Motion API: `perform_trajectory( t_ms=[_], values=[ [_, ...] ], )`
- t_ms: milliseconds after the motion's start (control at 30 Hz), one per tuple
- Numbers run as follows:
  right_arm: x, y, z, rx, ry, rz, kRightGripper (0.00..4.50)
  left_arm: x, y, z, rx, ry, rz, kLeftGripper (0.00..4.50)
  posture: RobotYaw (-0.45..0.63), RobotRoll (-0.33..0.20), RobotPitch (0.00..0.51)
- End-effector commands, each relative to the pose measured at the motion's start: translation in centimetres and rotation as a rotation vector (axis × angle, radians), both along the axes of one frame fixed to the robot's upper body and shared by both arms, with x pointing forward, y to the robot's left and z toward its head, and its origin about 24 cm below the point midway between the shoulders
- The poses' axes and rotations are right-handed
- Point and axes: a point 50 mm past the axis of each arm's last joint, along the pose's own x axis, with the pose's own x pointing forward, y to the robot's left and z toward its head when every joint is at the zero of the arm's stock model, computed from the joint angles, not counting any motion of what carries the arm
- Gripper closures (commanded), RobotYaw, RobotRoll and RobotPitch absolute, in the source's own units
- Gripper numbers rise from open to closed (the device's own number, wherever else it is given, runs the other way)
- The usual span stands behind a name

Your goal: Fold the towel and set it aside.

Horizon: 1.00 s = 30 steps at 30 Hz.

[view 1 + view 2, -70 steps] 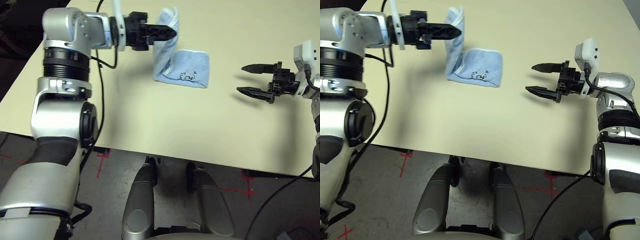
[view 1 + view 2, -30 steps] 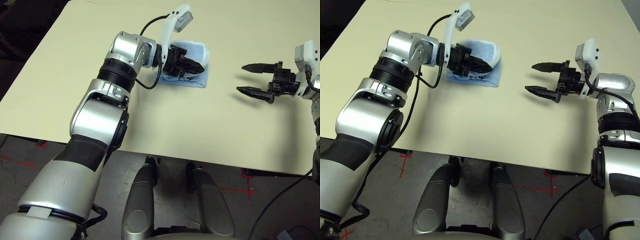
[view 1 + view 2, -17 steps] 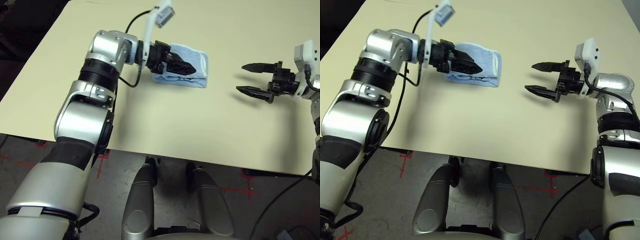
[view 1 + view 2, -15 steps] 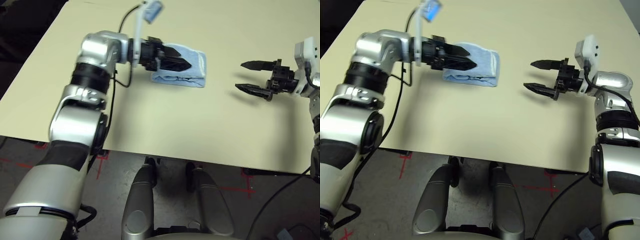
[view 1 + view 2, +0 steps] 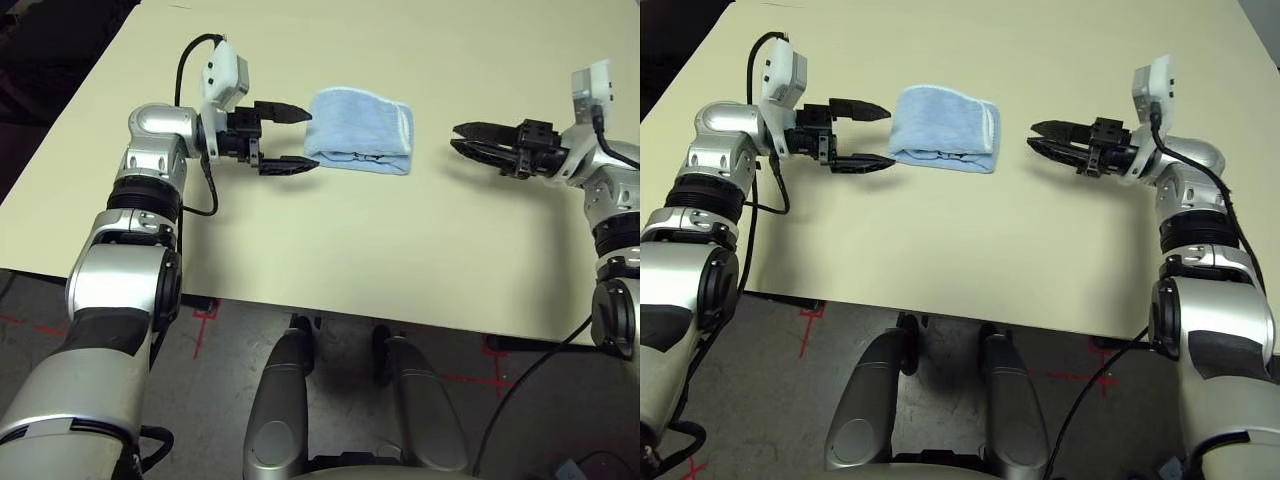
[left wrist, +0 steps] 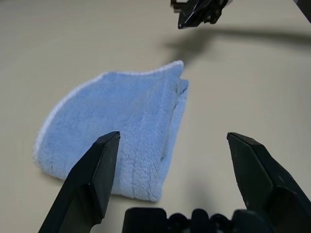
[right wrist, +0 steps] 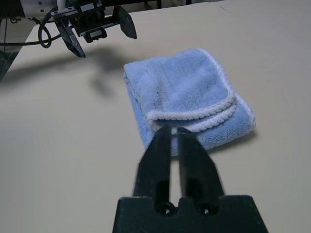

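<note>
Cream-colored table (image 5: 330,260) top runs wide and flat, with dark floor past its near edge. On it lies the towel (image 5: 358,130), light blue and fluffy, with a white edge. It is folded over into a small thick bundle, so the folding part looks done. The white edges are stacked on the side that faces the right gripper (image 5: 1052,141), and the smooth rounded fold faces the left gripper (image 5: 290,139).

The towel sits between the two grippers, and neither one touches it. The left gripper is just beside the towel's folded side, with its two black fingers (image 6: 90,182) spread wide apart. It holds nothing. My guess is that it has let go so the bundle can rest flat and keep its shape.

The right gripper is a little way off from the towel's white-edged side and points straight at it. Its fingers (image 7: 160,155) are pressed together with almost no gap, and they hold nothing too. Pinched like that, it makes a thin tip. Maybe that is for pushing the bundle along the table, but I cannot be sure.

The towel is still in the middle of the table, so moving it off to one side looks like the job that is left.
</note>
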Motion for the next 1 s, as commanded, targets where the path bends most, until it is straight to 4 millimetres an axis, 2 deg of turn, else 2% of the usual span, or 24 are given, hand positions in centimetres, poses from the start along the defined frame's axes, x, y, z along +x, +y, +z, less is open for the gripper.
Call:
perform_trajectory(
  t_ms=[33,100,433,600,767,1000],
  values=[
    [0.1,0.7,0.2,-0.016,-0.007,0.017,4.48,0.0,-0.4,0.1,0.003,-0.043,-0.020,0.18,0.07,0.000,0.264],
    [0.1,1.0,0.3,-0.013,-0.010,0.022,4.50,0.1,-0.5,0.0,-0.002,-0.055,-0.016,0.61,0.08,0.000,0.266],
    [0.8,3.0,1.0,0.033,-0.030,0.041,4.50,0.4,-0.7,0.7,-0.042,-0.035,0.011,4.48,0.10,0.000,0.274],
    [1.7,4.7,1.0,0.066,-0.038,0.033,4.50,1.1,-2.3,1.7,-0.116,-0.072,0.068,4.48,0.12,0.000,0.280],
    [2.5,6.3,1.0,0.066,-0.027,0.006,4.50,1.4,-3.4,1.2,-0.080,-0.066,0.077,4.48,0.12,0.000,0.284],
    [3.7,8.3,0.2,-0.027,0.012,-0.084,4.50,2.0,-4.9,0.1,-0.082,-0.017,0.143,4.48,0.10,0.000,0.283]
  ],
)
